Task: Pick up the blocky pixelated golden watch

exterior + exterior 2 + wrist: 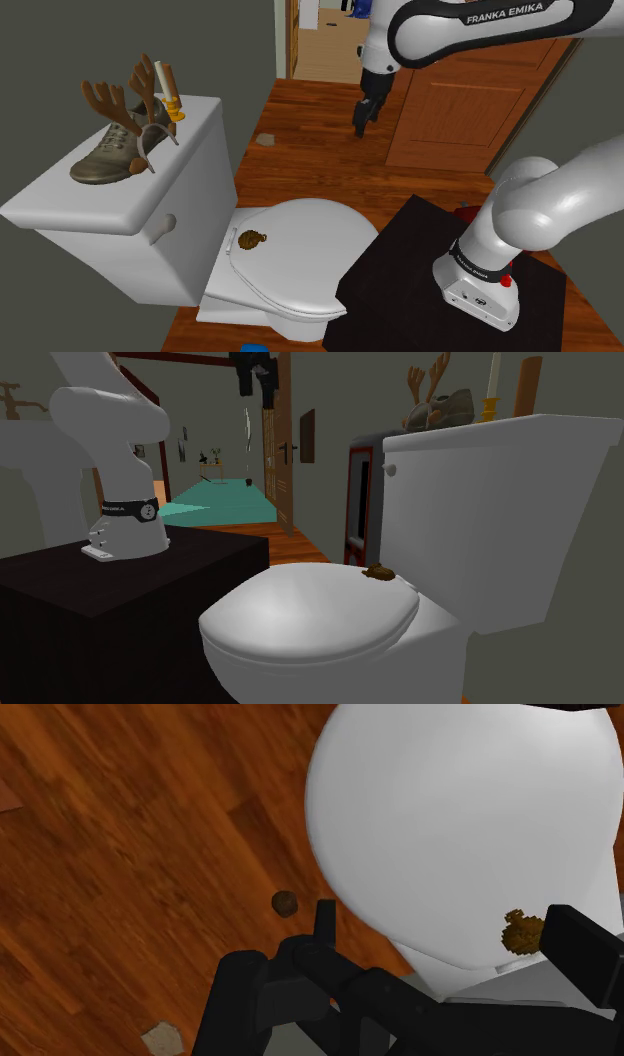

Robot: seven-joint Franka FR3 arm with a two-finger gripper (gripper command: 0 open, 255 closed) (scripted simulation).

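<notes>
Stand [400,275]: dark box at the shoulder view's lower right. The arm [480,25] rises from it, bends over at the top and reaches toward that view's left.

Gripper [362,115] hangs fingers-down, high over the wood floor [310,150], off the long side of the toilet lid [315,235], the far side in the shoulder view. Its fingers stand apart, with nothing between them and touching nothing.

Watch [248,240]: small, brown-gold and blocky. It lies on the white lid at the hinge end, just in front of the tank [130,205], well apart from the gripper. In the wrist view the watch [522,932] shows next to one finger's tip, on the lid below.

On the tank top are a brown shoe [105,162], antlers [115,100] and a white stick [165,80] on a yellow base.

On the floor past the toilet lies a small grey lump [265,139]. Beyond it, behind the gripper, is a wooden door [470,115].
</notes>
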